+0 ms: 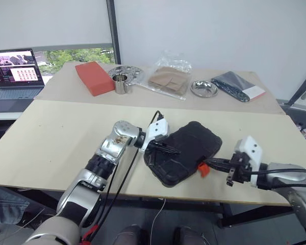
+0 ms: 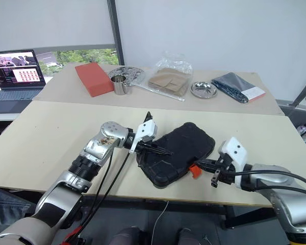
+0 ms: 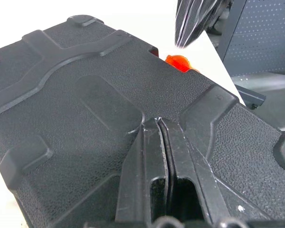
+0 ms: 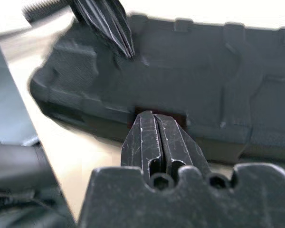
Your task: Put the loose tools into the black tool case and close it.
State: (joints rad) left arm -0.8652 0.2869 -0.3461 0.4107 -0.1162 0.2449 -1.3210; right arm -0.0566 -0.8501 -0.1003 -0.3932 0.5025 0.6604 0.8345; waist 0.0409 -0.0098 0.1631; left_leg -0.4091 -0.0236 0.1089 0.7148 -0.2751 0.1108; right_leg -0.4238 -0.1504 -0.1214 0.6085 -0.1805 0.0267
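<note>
Resting closed fingers on the shut black tool case (image 1: pixel 186 150), the left gripper (image 1: pixel 166 149); right gripper (image 1: pixel 214 164), also closed, at its orange latch (image 1: pixel 203 169)

Your black tool case (image 1: pixel 182 151) is shut, lid down on its base, a rounded rectangle of pebbled black plastic with raised ribs and moulded pads across the top. It lies flat on the pale table near your front edge, turned at a slant so its long axis runs diagonally away from you. The small orange latch (image 1: pixel 203 169) sits on the near long edge, facing your right gripper (image 1: pixel 217 164), whose closed fingertips are right at it. Your left gripper (image 1: pixel 169 150), fingers together, rests its tips on the lid's left part.
</note>
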